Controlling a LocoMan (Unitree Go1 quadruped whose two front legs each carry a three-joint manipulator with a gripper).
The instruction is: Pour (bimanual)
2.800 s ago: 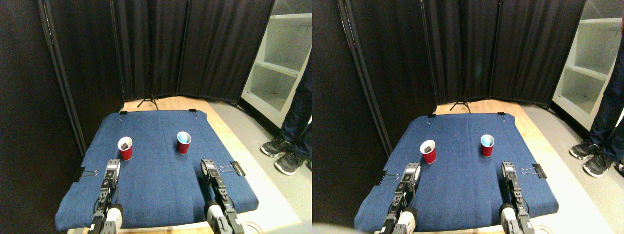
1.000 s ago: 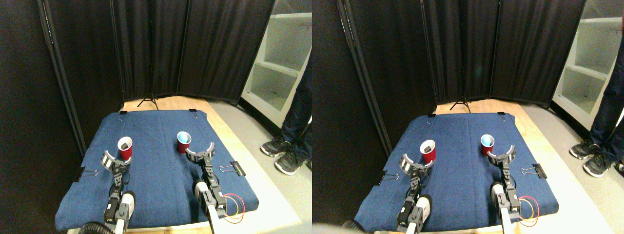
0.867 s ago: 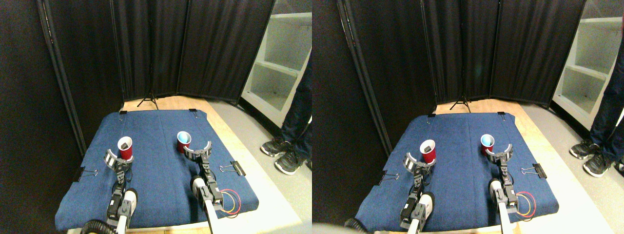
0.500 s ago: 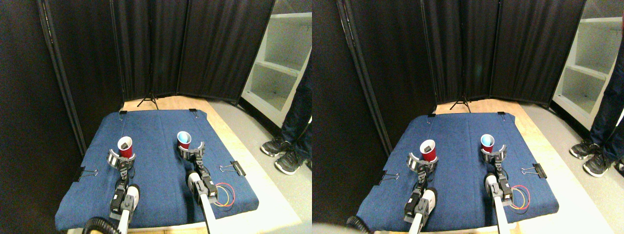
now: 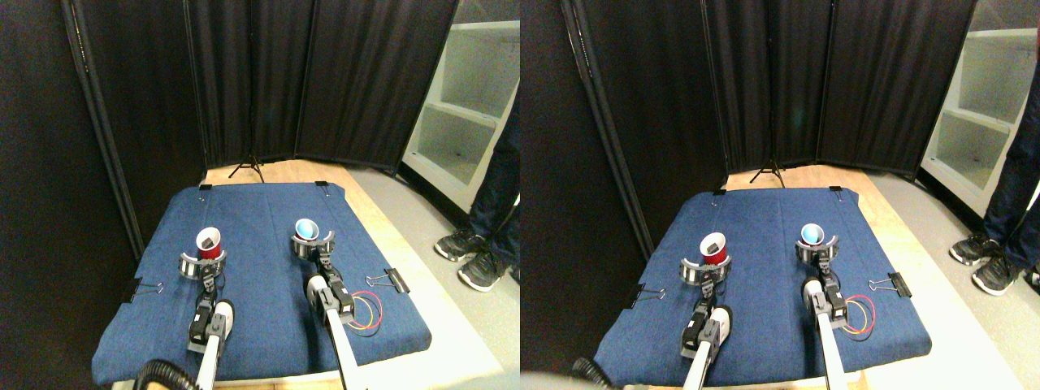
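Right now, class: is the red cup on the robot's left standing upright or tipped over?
Upright. The left red cup stands on the blue cloth with its white rim facing up, a dark object visible inside, and the left gripper curved around its base.

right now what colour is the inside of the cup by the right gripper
Light blue inside, red outside; the cup shows only in the stereo pair view.

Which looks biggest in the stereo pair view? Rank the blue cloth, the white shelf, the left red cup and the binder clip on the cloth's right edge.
1. Blue cloth, by far the largest.
2. White shelf; it is cut off at the picture edge and stands farther away, so its true size is unsure.
3. Left red cup.
4. Binder clip, a little smaller than the cup.
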